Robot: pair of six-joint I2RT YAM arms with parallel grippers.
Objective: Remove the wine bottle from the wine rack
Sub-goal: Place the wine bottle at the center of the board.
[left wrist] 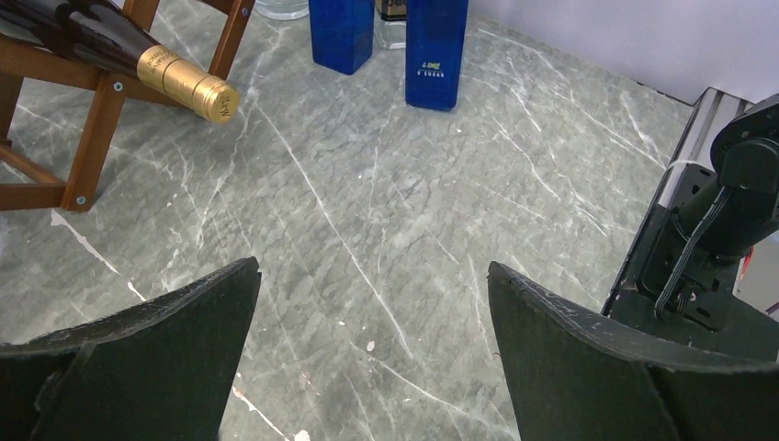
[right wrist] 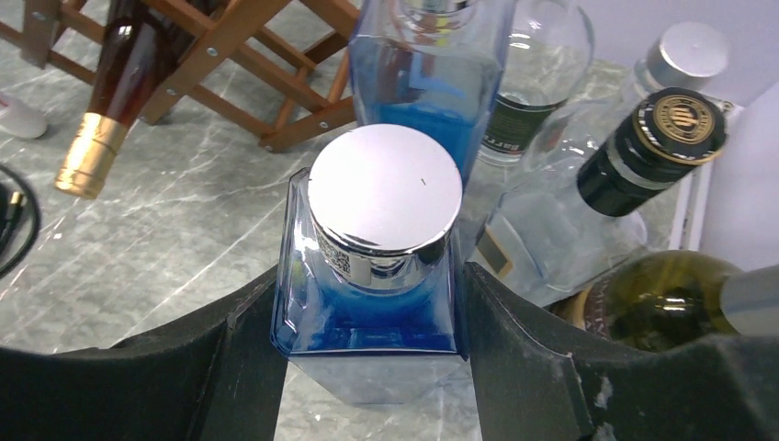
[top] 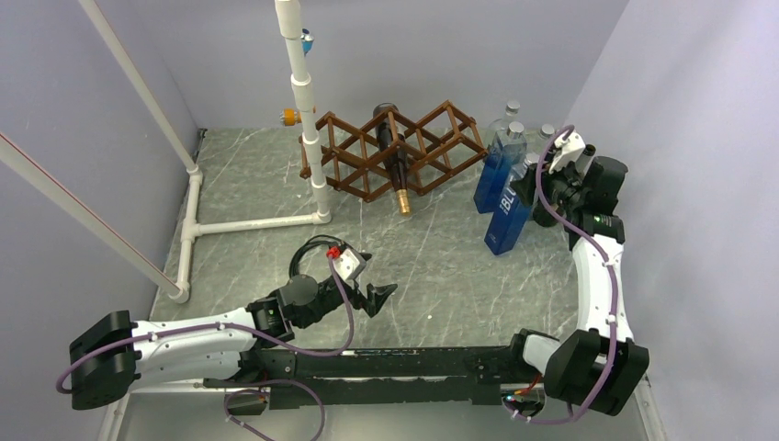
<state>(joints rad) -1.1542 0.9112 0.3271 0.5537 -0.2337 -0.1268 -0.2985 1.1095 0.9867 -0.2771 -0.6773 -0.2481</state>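
Pale lilac walls (top: 413, 46) closed in a grey, white-veined marble table (top: 441, 266). At the back edge, about midway along it, stood the wine rack (top: 441, 142), a dark brown lattice of diamond cells. The wine bottle (top: 389, 147) was in the rack, lying through one of the middle cells, its dark body inside and its gold-foiled neck sloping out toward the near edge, the tip low over the marble. Just left of the rack rose a post of the white PVC pipe frame (top: 308, 101), whose base pipes ran along the table toward the left edge.

Near the back right corner a cluster of bottles stood close together: two square blue ones, a round clear bottle (right wrist: 542, 64), a black-capped bottle (right wrist: 657, 138) leaning among them, and a greenish bottle (right wrist: 661, 303) standing nearest the wrist camera.

The right gripper (right wrist: 367, 294) was at this cluster, its black fingers (right wrist: 514, 340) pressed against opposite sides of the nearer blue bottle (right wrist: 384, 193), just below its silver cap. That bottle stood upright on the table, with the second blue bottle (right wrist: 423, 83) just behind it.

The left gripper (top: 379, 274) hung over bare marble toward the near edge, well apart from the rack, its fingers spread wide with nothing between them, aimed roughly toward the blue bottles.
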